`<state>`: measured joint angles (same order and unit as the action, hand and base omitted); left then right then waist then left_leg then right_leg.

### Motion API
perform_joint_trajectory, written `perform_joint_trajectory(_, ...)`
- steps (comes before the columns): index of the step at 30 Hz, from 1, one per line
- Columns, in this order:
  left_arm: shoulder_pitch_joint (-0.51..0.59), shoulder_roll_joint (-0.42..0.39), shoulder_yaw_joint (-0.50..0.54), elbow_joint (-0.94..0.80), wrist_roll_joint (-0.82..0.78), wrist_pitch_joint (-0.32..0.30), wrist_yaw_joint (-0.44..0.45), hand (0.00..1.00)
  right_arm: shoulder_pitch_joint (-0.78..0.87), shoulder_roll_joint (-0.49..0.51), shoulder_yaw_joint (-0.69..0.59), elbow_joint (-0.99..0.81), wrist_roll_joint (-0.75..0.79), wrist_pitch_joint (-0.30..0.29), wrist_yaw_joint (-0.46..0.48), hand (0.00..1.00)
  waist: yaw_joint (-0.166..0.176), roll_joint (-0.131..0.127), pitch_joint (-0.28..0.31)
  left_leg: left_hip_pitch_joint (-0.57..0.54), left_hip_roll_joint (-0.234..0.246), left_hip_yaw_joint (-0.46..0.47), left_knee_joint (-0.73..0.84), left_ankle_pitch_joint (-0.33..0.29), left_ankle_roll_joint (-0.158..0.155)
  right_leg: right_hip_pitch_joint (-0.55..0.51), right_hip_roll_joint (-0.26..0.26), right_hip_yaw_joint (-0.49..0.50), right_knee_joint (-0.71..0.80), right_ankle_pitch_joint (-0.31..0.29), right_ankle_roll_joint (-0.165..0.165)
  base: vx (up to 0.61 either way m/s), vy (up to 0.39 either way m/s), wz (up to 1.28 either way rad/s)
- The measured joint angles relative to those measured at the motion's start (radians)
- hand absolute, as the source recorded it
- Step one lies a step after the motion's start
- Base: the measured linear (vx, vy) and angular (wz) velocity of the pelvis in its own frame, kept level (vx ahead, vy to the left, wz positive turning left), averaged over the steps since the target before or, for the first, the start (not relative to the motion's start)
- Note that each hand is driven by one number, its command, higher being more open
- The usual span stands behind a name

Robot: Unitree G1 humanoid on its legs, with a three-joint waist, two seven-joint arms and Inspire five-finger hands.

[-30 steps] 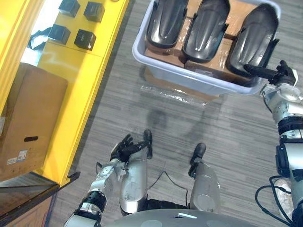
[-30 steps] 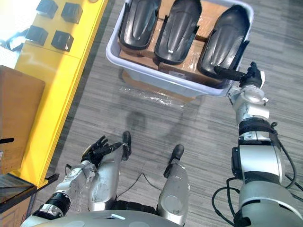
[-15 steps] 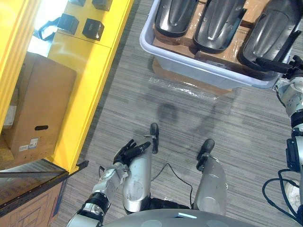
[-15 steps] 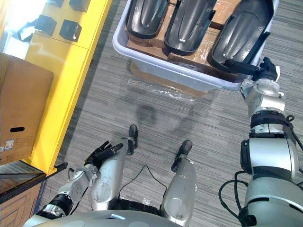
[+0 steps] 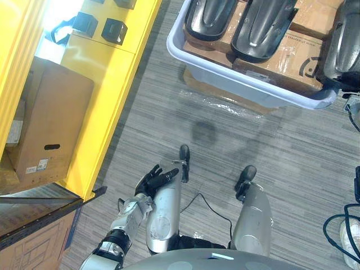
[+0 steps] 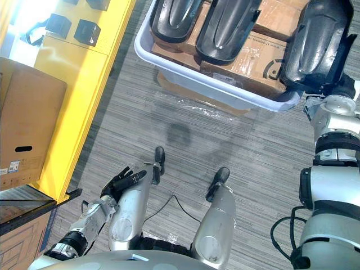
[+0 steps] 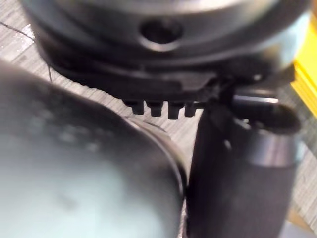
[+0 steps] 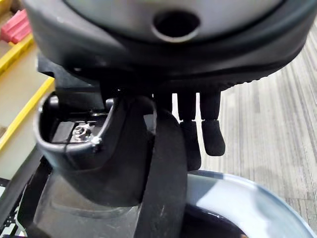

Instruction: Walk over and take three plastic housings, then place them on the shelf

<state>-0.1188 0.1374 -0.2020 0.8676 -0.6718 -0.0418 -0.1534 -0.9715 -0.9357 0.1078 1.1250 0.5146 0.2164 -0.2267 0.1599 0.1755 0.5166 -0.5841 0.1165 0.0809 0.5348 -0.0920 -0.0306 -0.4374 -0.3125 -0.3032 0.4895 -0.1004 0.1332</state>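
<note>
Inside grey bin (image 6: 220,91), dark plastic housings (image 6: 228,25).

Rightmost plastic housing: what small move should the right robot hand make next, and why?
Probably lift it clear: the right robot hand pinches the rightmost plastic housing at its near end, which overhangs the rim of the grey bin.

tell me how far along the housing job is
Done: the walk; the robot stands at the grey tub. In hand: the right hand grips the near end of the right housing at the tub's corner. To do: the left housing and middle housing lie in the tub, all three have yet to reach the yellow shelf, and the left hand hangs open.
</note>
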Motion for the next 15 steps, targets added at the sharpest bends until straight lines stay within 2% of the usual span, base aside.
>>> perform_joint_trajectory(5, 0.0, 0.003, -0.011, 0.01, 0.008, -0.001, 0.002, 1.0, 0.015, 0.0, -0.018, 0.0, -0.012, -0.003, 0.004, 0.0, -0.001, 0.014, -0.009, 0.003, 0.0, -0.002, 0.0, 0.0, 0.0, 0.004, 0.0, -0.001, 0.002, -0.002, -0.001, 0.0, -0.006, 0.0)
perform_joint_trajectory(10, 0.008, 0.001, -0.016, 0.02, 0.016, -0.008, 0.002, 1.0, 0.027, 0.012, -0.019, 0.011, -0.07, -0.004, 0.002, 0.0, -0.002, 0.018, -0.012, 0.043, 0.0, -0.001, -0.023, 0.005, -0.001, 0.041, -0.002, -0.005, -0.009, -0.002, 0.0, 0.0, -0.01, 0.01)
perform_joint_trajectory(13, 0.014, 0.0, -0.022, 0.024, 0.019, -0.035, 0.008, 1.0, 0.04, 0.016, -0.018, 0.011, -0.084, -0.024, -0.005, 0.0, -0.005, 0.018, -0.012, 0.069, -0.001, -0.002, -0.044, 0.012, -0.003, 0.065, 0.0, -0.011, -0.023, -0.001, 0.001, 0.01, -0.017, 0.04)
perform_joint_trajectory(15, 0.04, -0.001, -0.025, 0.003, 0.02, -0.065, 0.023, 1.0, 0.045, 0.042, -0.019, 0.001, -0.118, -0.051, -0.032, 0.0, -0.021, 0.018, -0.012, 0.092, -0.001, -0.005, -0.056, 0.017, -0.005, 0.096, 0.003, -0.022, -0.039, -0.001, 0.001, 0.02, -0.014, 0.07)
